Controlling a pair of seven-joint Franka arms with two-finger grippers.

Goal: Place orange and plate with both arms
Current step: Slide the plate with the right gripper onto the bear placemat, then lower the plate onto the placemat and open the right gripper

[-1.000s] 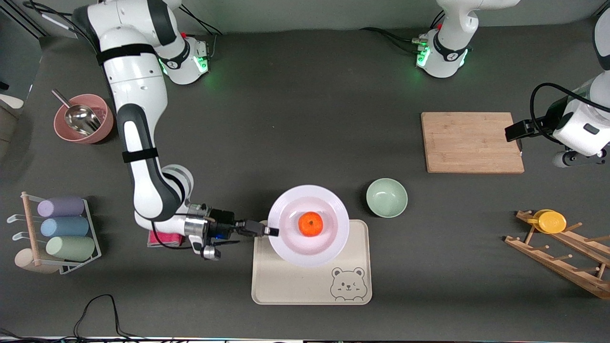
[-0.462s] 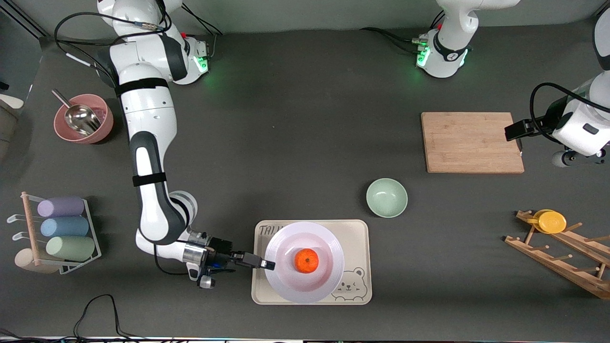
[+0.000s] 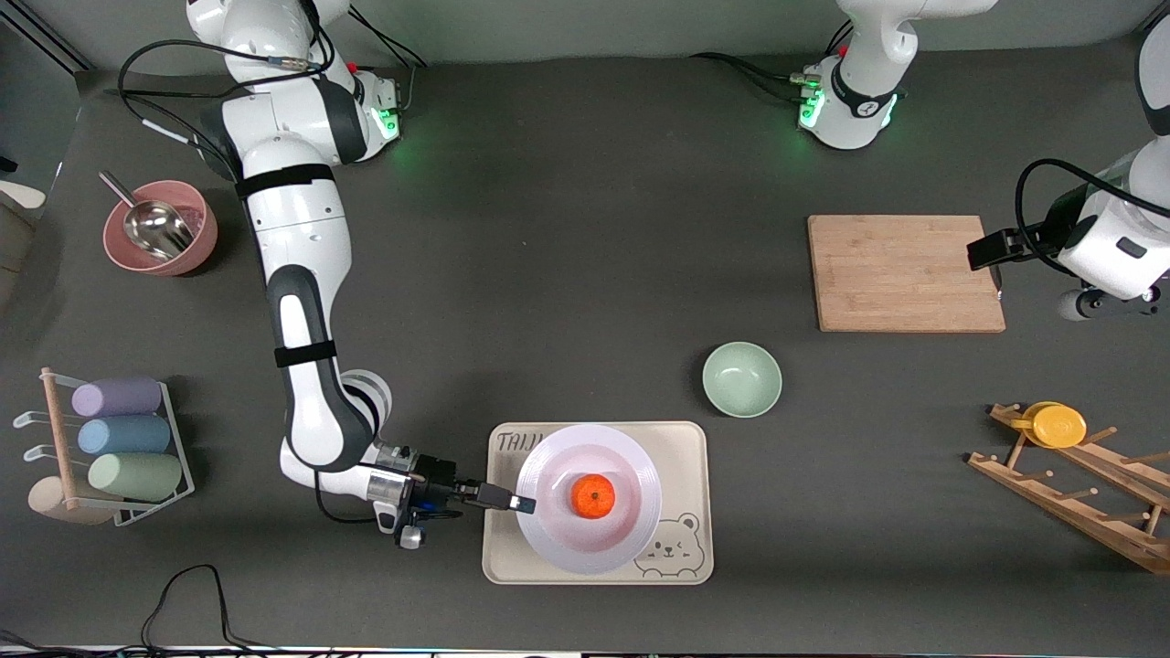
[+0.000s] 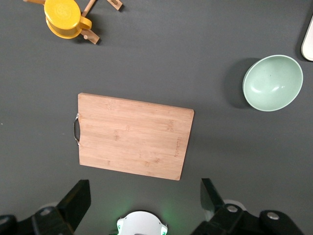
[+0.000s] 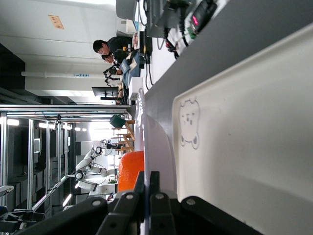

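The white plate (image 3: 587, 539) with a faint lavender tint is over the cream bear tray (image 3: 681, 448), with the orange (image 3: 593, 496) at its middle. My right gripper (image 3: 523, 504) is shut on the plate's rim at the edge toward the right arm's end. In the right wrist view the fingers (image 5: 148, 193) pinch the thin rim of the plate (image 5: 156, 142), with the orange (image 5: 130, 171) beside them and the tray (image 5: 254, 147) just off the plate. My left gripper (image 4: 142, 205) is open and empty, held high above the wooden board (image 3: 905, 272), waiting.
A pale green bowl (image 3: 741, 378) stands farther from the camera than the tray. A wooden rack with a yellow mug (image 3: 1057, 425) is at the left arm's end. A pink bowl with a scoop (image 3: 160, 228) and a cup rack (image 3: 114, 448) are at the right arm's end.
My right gripper has carried the plate with the orange nearer to the camera, from the tray's far edge to over its middle. The left arm has not moved.
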